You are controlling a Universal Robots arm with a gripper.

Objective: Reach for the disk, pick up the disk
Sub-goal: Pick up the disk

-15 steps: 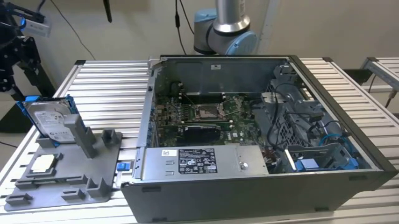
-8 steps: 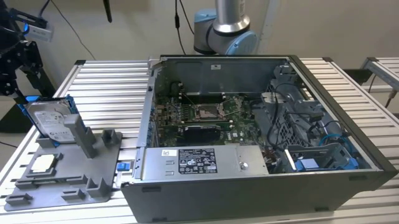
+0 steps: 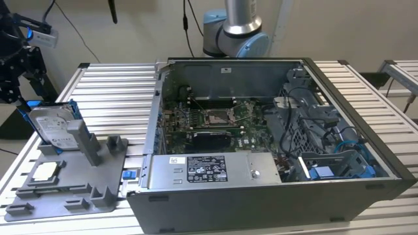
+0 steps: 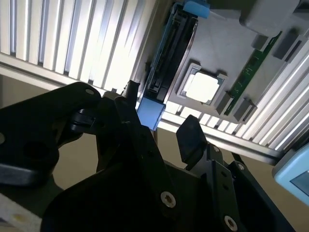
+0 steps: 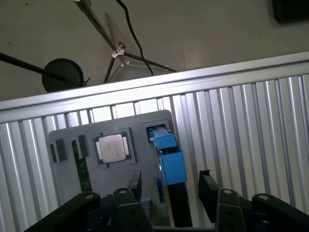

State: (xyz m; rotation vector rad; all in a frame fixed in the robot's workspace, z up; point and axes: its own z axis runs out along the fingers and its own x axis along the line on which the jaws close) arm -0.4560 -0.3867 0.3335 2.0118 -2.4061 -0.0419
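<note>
Ribbed aluminium counter [image 3: 111, 93] below me, plain beige wall [image 3: 339, 29] behind it, black cables [image 3: 189, 24] hanging. Second slatted table [image 3: 402, 73] off the counter's edge, exterior view's right. Dull floor [image 5: 203, 29], tripod legs [image 5: 125, 58], round black base [image 5: 63, 72].

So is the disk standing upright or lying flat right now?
Upright: the disk stands on edge in a slot of the grey fixture, its labelled face showing in the exterior view.

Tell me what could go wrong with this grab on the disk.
1. The disk stands on edge in the grey fixture, its thin blue-railed edge between the fingers of the open gripper; a slightly off-centre descent could land a finger on the rail.
2. The processor chip lies in the recess right beside the slot, so a finger could strike it.
</note>
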